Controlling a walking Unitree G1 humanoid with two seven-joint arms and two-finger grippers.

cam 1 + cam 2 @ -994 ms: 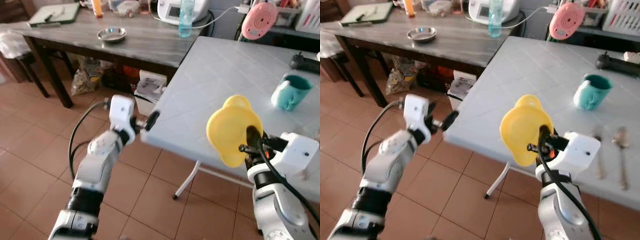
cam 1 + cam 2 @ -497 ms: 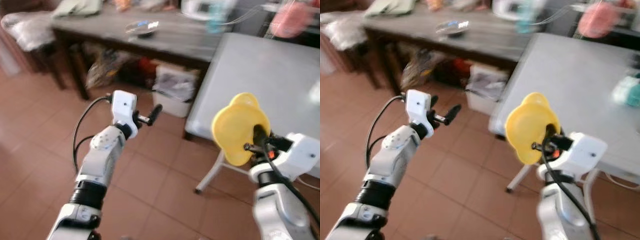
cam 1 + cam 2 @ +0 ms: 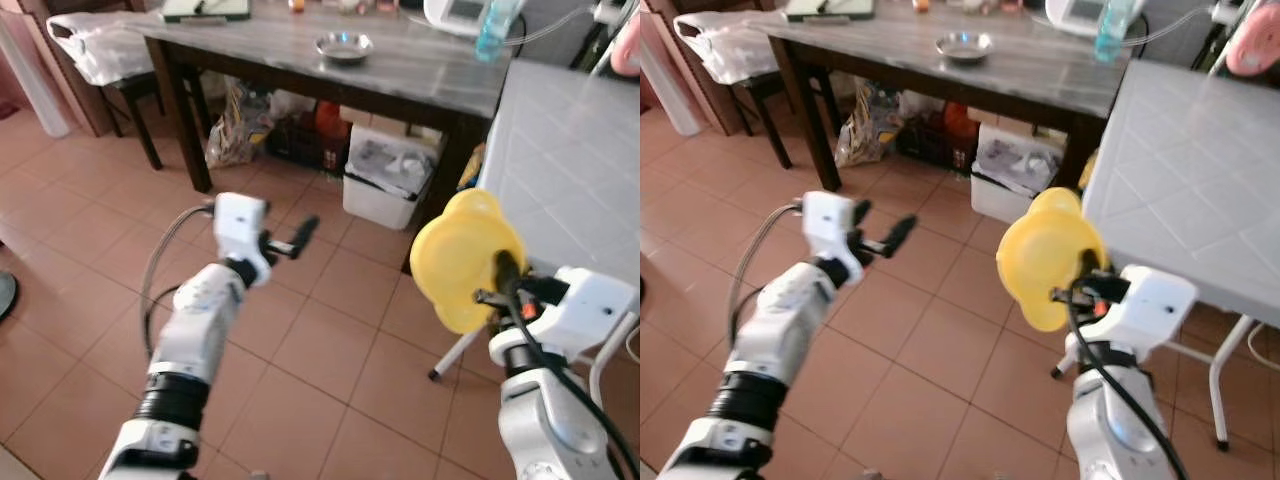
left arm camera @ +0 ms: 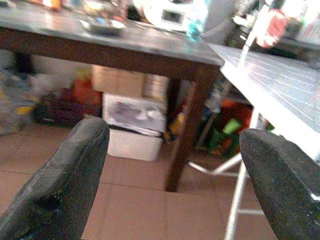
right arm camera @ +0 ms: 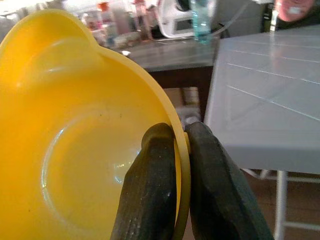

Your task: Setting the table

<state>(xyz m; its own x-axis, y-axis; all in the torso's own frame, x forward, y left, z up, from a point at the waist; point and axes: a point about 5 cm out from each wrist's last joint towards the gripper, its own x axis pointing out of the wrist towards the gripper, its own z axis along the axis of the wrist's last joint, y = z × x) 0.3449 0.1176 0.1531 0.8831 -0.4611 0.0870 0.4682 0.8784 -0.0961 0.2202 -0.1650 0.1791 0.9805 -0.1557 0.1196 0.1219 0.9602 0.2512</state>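
White table (image 3: pixel 570 170) beside R gripper (image 3: pixel 497 282) w/ yellow bowl (image 3: pixel 455 260) clamped.

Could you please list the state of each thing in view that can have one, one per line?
Yellow bowl: held on edge, off the table, rim pinched.
Right gripper: shut on the bowl's rim.
Left gripper: open, empty, above the floor.
White folding table: unfolded, standing.
Metal dish: upright on the dark table.
Clear bottle: standing upright.
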